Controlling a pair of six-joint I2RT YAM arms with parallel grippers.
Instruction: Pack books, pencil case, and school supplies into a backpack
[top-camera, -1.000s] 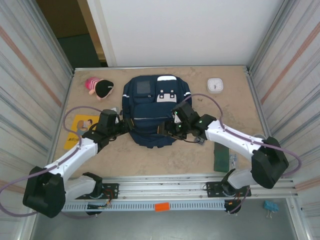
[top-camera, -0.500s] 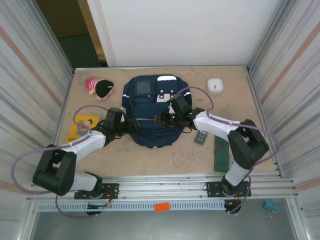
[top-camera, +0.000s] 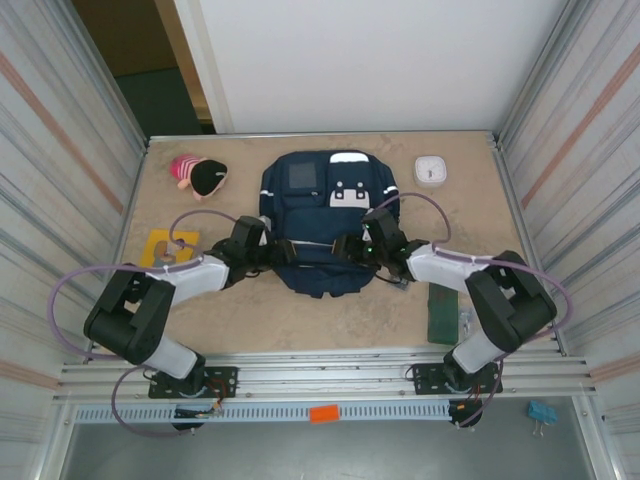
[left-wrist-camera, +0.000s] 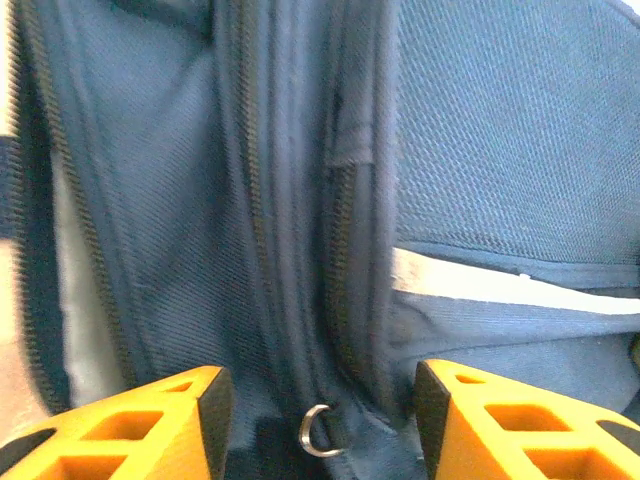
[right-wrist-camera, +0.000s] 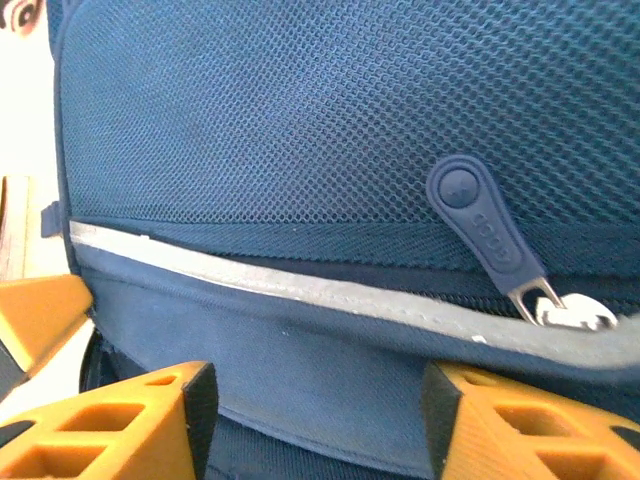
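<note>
Bracketing the backpack (top-camera: 325, 200), the left gripper (top-camera: 278, 250) and right gripper (top-camera: 348, 246) sit released, jaws spread against its zipper seam, probably to part the opening. The yellow book (top-camera: 158, 250) lies left of the left gripper, the green book (top-camera: 441, 312) right of the right one.

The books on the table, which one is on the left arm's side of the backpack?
The yellow-orange book; the dark green book lies right of the backpack.

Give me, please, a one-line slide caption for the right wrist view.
The open right tool faces the navy backpack, its zipper pull lying just above the white trim stripe.
</note>
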